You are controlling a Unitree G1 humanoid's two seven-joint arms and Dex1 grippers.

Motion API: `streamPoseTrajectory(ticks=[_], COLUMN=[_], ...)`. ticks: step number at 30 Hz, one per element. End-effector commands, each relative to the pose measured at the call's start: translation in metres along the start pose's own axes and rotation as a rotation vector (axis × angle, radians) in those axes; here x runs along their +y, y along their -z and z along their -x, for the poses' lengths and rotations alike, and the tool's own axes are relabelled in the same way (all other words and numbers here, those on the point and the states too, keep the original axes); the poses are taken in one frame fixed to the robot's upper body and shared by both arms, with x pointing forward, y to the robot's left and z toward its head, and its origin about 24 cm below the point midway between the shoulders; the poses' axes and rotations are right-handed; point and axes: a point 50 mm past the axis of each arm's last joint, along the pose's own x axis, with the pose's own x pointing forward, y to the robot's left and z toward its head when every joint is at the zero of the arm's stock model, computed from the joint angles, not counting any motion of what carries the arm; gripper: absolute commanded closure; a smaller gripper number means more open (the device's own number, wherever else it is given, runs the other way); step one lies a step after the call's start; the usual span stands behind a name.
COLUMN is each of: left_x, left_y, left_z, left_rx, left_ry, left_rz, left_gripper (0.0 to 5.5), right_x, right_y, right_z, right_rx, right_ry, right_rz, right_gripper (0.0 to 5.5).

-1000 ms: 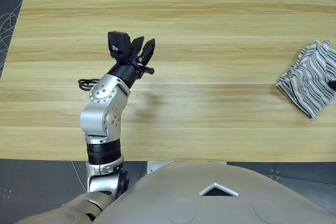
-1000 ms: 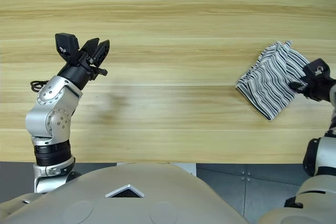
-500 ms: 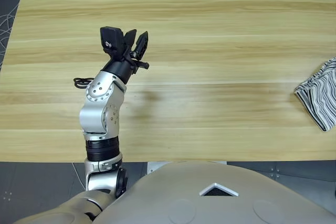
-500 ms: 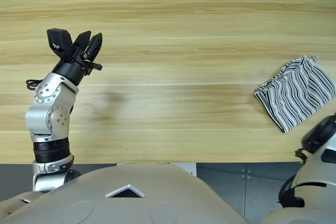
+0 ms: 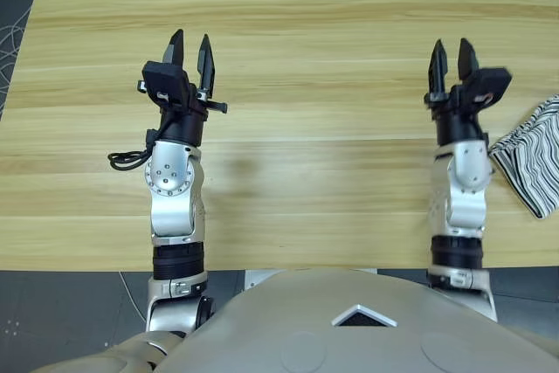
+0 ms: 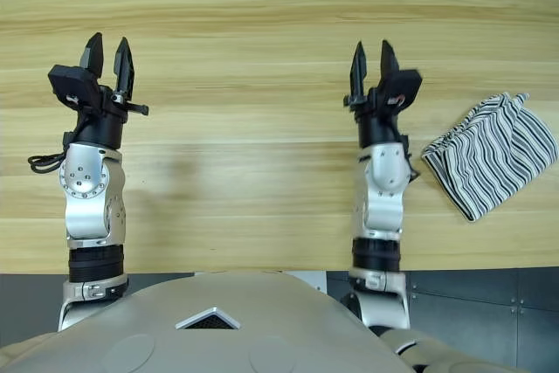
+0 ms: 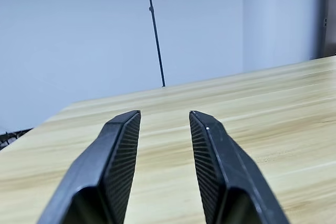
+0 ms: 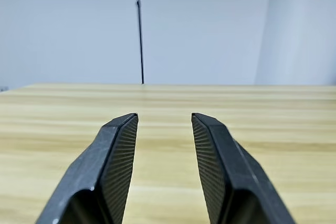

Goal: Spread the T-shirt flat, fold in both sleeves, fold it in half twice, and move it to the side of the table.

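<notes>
You've got a thin black pole (image 7: 155, 35) standing upright against the pale wall (image 7: 79, 35) out there, and dark floor (image 5: 17, 6) showing off to your left.
</notes>
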Motion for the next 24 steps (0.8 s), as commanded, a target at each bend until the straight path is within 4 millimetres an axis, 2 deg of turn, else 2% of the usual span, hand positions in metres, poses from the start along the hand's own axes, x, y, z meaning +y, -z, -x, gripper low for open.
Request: streamPoseTrajectory(ticks=[1, 4, 7, 14, 24], left_x=[-0.002, -0.008, -0.011, -0.014, -0.022], left_y=[-0.004, -0.008, -0.012, -0.016, -0.009], left_z=[0.009, 0.025, 0.034, 0.035, 0.038], left_rx=[0.036, 0.057, 0.067, 0.049, 0.075], left_ry=[0.007, 0.04, 0.044, 0.055, 0.063], left_rz=[0.095, 0.049, 0.021, -0.01, 0.005], left_gripper=[3.76, 3.76, 3.76, 3.76, 3.76], right_x=[0.008, 0.014, 0.015, 0.014, 0.016], right_y=[-0.006, -0.006, -0.008, -0.01, -0.009], right_z=[0.031, 0.046, 0.048, 0.047, 0.047], right_rx=[0.035, 0.076, 0.083, 0.072, 0.068], right_ry=[0.012, 0.003, -0.001, -0.013, -0.019], right_rz=[-0.004, -0.022, 0.002, 0.066, 0.081], right_gripper=[3.62, 3.62, 3.62, 3.62, 3.62])
